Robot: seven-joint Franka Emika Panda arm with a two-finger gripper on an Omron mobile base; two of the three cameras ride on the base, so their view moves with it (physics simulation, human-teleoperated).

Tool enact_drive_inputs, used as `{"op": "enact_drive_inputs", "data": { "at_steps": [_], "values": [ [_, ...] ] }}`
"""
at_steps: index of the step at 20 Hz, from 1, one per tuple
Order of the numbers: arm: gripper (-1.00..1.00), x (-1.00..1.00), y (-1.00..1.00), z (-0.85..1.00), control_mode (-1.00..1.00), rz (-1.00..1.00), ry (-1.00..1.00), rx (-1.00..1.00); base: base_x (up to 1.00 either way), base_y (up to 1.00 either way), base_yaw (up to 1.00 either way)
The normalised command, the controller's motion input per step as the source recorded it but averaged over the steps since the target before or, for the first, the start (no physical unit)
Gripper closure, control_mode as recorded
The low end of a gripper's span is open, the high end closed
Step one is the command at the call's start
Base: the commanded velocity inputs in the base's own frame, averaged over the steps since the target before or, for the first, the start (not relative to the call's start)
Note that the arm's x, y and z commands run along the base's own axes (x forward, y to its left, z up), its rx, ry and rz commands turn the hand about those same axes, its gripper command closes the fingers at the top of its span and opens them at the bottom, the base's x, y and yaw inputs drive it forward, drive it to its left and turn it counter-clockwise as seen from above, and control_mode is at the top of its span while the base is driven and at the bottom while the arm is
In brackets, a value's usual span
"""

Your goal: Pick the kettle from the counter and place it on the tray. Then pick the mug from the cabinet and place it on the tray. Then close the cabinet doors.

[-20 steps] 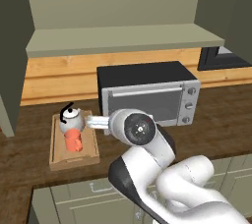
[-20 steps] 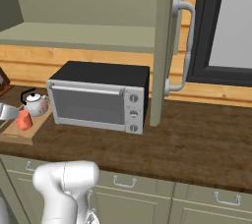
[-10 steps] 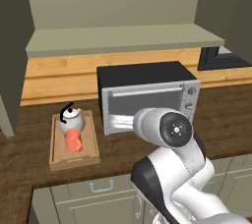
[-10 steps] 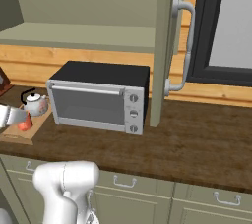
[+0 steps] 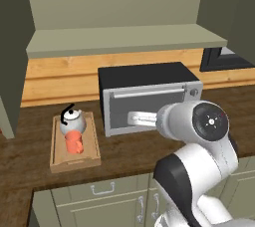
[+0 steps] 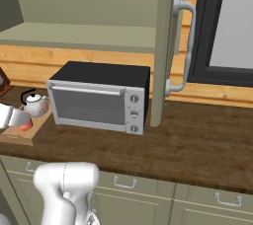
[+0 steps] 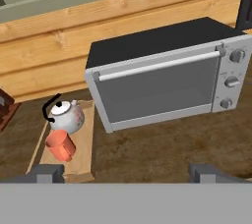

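Note:
The light-wood tray (image 5: 74,157) lies on the dark wood counter (image 5: 124,156), left of the microwave. The white-grey kettle (image 5: 71,121) stands on the tray's far half. The orange-red mug (image 5: 74,142) stands just in front of it on the tray. In the hand view the kettle (image 7: 66,115) and mug (image 7: 60,145) sit on the tray (image 7: 83,139) at the lower left. My gripper (image 7: 127,175) is open, with nothing between its fingertips (image 7: 47,174), and hovers over the counter in front of the microwave. The cabinet (image 5: 124,39) above stands open, its right door (image 6: 165,46) swung out.
A black and silver microwave (image 5: 147,96) stands on the counter right of the tray. My white arm (image 5: 199,136) rises in front of it. The open left door (image 5: 12,71) hangs over the counter's left end. A dark-framed window (image 6: 222,26) is at the right.
My arm has swung to the right, away from the tray and across the microwave's front. The kettle and mug stay on the tray. The gripper stays open.

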Motion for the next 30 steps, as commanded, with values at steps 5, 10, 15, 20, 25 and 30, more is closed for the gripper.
{"op": "enact_drive_inputs", "data": {
  "at_steps": [5,10,15,20,25,30],
  "values": [
    [-1.00,-0.23,-0.41,0.04,-1.00,0.00,0.00,0.01,0.00,0.00,0.00],
    [-1.00,-0.13,-0.42,0.01,-1.00,-0.01,0.00,0.01,0.00,0.00,0.00],
    [-1.00,-0.08,-0.35,0.00,-1.00,-0.03,0.00,0.00,0.00,0.00,0.00],
    [-1.00,-0.05,-0.33,0.04,-1.00,-0.02,0.00,0.00,0.00,0.00,0.00],
    [-1.00,-0.08,-0.30,0.05,-1.00,-0.02,-0.03,0.00,0.00,0.00,0.00],
    [-1.00,-0.05,-0.28,0.06,-1.00,-0.05,-0.03,0.00,0.00,0.00,0.00]
  ]
}}
